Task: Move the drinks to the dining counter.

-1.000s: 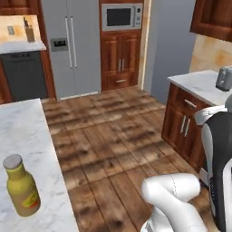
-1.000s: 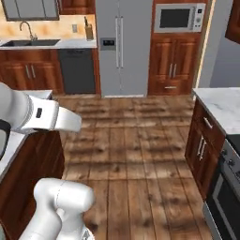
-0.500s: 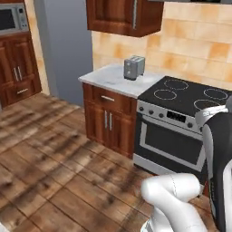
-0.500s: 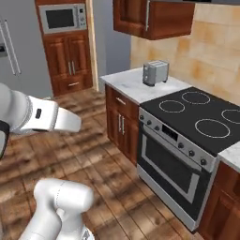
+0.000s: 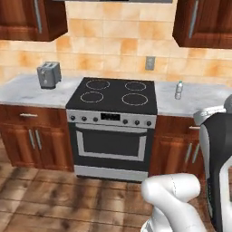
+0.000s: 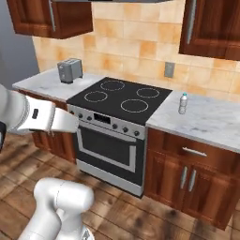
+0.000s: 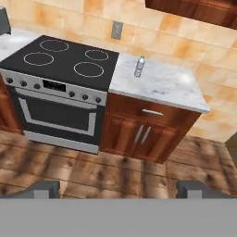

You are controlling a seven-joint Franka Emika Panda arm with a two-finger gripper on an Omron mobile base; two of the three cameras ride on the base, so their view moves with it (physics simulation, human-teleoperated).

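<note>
Left base view: small clear water bottle (image 5: pixel 179 90) stands upright on the marble counter (image 5: pixel 195 102) just right of the black stove (image 5: pixel 112 97), toward the tiled back wall. A silver toaster (image 5: pixel 48 74) sits on the counter stretch left of the stove. White arm rises at lower right; its far end is cut off by the frame edge. Right base view: same bottle (image 6: pixel 183 103), blue cap visible, upright on the counter (image 6: pixel 211 122) near the stove's (image 6: pixel 122 96) right edge, above a wooden drawer and cabinet doors. Toaster (image 6: pixel 70 70) at far left of the counter run. White forearm reaches in from the left edge at mid-height, well apart from the bottle. Hand view: two dark fingers (image 7: pixel 42 189) show at the bottom corners, spread wide apart with nothing between them. Bottle (image 7: pixel 139 66) lies far ahead of them, up past the wood floor and the cabinet fronts, on the counter (image 7: pixel 162 85) just beside the stove (image 7: pixel 60 60), slightly right of centre between the two tips. No contact.
</note>
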